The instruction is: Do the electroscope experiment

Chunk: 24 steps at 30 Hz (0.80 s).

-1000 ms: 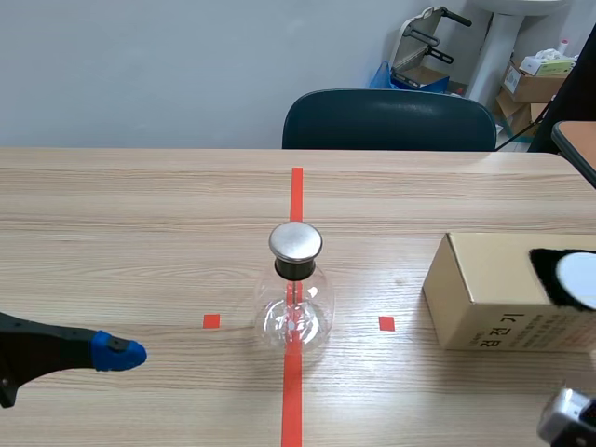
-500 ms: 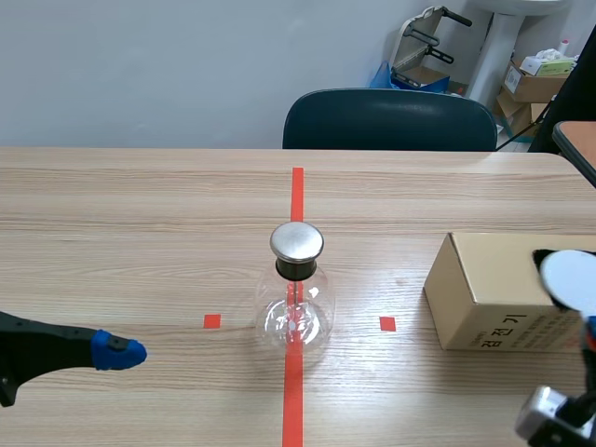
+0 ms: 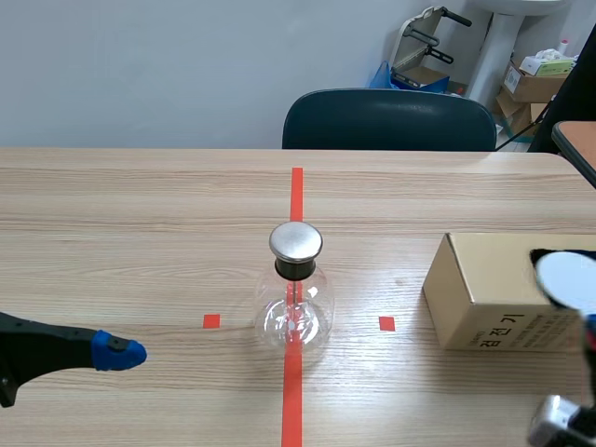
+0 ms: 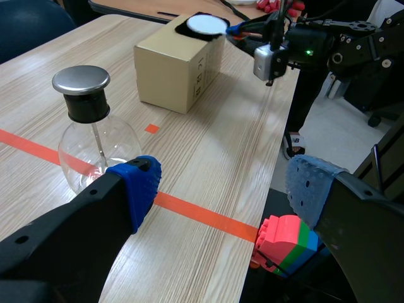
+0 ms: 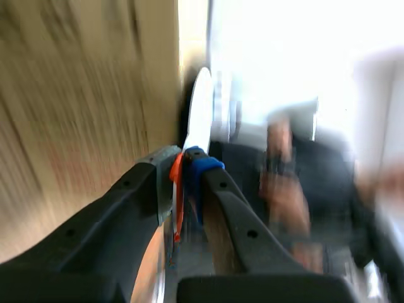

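Right wrist view: our right tool (image 5: 184, 167) clenches the white disc (image 5: 201, 108) by its handle; we should touch it gently to the electroscope (image 3: 293, 318) at its cap (image 3: 296, 241); left tool (image 4: 224, 184) released.

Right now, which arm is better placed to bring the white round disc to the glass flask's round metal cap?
Right. The right gripper is shut on the orange handle of the white round disc, beside the brown cardboard box. The left gripper is open and empty near the glass flask.
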{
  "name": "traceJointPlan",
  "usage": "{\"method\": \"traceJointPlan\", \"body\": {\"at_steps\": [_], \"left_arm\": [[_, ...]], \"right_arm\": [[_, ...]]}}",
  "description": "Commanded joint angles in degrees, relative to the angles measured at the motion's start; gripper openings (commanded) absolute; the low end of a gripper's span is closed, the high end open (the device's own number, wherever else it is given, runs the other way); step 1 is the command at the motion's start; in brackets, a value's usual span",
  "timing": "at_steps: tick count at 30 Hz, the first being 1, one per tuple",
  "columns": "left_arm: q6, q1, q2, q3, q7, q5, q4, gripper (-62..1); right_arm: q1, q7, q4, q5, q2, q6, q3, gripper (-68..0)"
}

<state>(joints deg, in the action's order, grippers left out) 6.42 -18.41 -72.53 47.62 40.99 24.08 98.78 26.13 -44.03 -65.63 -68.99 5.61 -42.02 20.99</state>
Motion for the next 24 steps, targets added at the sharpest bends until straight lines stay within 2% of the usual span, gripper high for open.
{"method": "traceJointPlan", "body": {"at_steps": [1,2,4,5,6,7,10,11,12,15,16,17,18,20,21,22,24], "left_arm": [[0.3,-0.1,0.1,-0.1,1.2,0.3,1.4,-17.4],[0.3,-0.1,0.1,-0.1,1.2,0.3,1.4,-17.5],[0.3,-0.1,0.1,-0.1,1.2,0.3,1.4,-17.4],[0.3,-0.1,0.1,-0.1,1.2,0.3,1.4,-17.4],[0.3,-0.1,0.1,-0.1,1.1,0.3,1.4,-17.5],[0.3,-0.1,0.1,-0.1,1.2,0.3,1.4,-17.5],[0.3,-0.1,0.1,-0.1,1.2,0.3,1.4,-17.4],[0.3,-0.1,0.1,-0.1,1.2,0.3,1.4,-17.5],[0.3,-0.1,0.1,-0.1,1.2,0.3,1.4,-17.4],[0.3,-0.1,0.1,-0.1,1.2,0.3,1.4,-17.4],[0.3,-0.1,0.1,-0.1,1.2,0.3,1.4,-17.4],[0.3,-0.1,0.1,-0.1,1.2,0.3,1.4,-17.4],[0.3,-0.1,0.1,-0.1,1.2,0.3,1.4,-17.4],[0.3,-0.1,0.1,-0.1,1.2,0.3,1.4,-17.4],[0.3,-0.1,0.1,-0.1,1.2,0.3,1.4,-17.4],[0.3,-0.1,0.1,-0.1,1.2,0.3,1.4,-17.4],[0.3,-0.1,0.1,-0.1,1.2,0.3,1.4,-17.4]], "right_arm": [[-0.2,-0.8,-0.6,0.3,-0.1,-2.8,-0.4,-66.6],[-0.2,1.9,-0.6,0.7,-0.2,-2.8,-0.4,-66.6],[0.4,10.6,-0.6,0.8,-0.4,-2.8,-0.3,-66.6],[0.4,13.6,-0.6,0.8,-0.4,-2.8,-0.3,-66.6],[0.4,14.4,-0.6,0.8,-0.4,-2.8,-0.3,-66.6],[0.4,12.8,-0.6,0.5,-0.3,-2.8,-0.4,-66.6],[0.4,1.1,-0.6,0.2,-0.4,-2.8,-0.4,-66.6],[0.4,0.0,-0.6,0.3,-0.4,-2.8,-0.4,-66.6],[0.4,1.6,-0.6,0.8,-0.4,-2.8,-0.4,-66.6],[0.4,13.0,-0.6,1.5,-0.5,-2.8,-0.3,-66.6],[0.4,14.5,-0.6,1.5,-0.5,-2.8,-0.3,-66.6],[0.4,14.2,-0.6,1.3,-0.4,-2.8,-0.3,-66.6],[0.4,11.8,-0.6,1.0,-0.4,-2.8,-0.3,-66.6],[0.4,4.4,-0.9,1.0,-0.4,-2.8,-0.3,-66.6],[0.4,2.4,-1.0,1.1,-0.4,-2.8,-0.3,-66.6],[0.4,2.6,-1.0,1.5,-0.4,-2.8,-0.3,-66.6],[0.4,9.9,-1.0,3.1,-0.4,-2.8,-0.2,-66.6]]}}
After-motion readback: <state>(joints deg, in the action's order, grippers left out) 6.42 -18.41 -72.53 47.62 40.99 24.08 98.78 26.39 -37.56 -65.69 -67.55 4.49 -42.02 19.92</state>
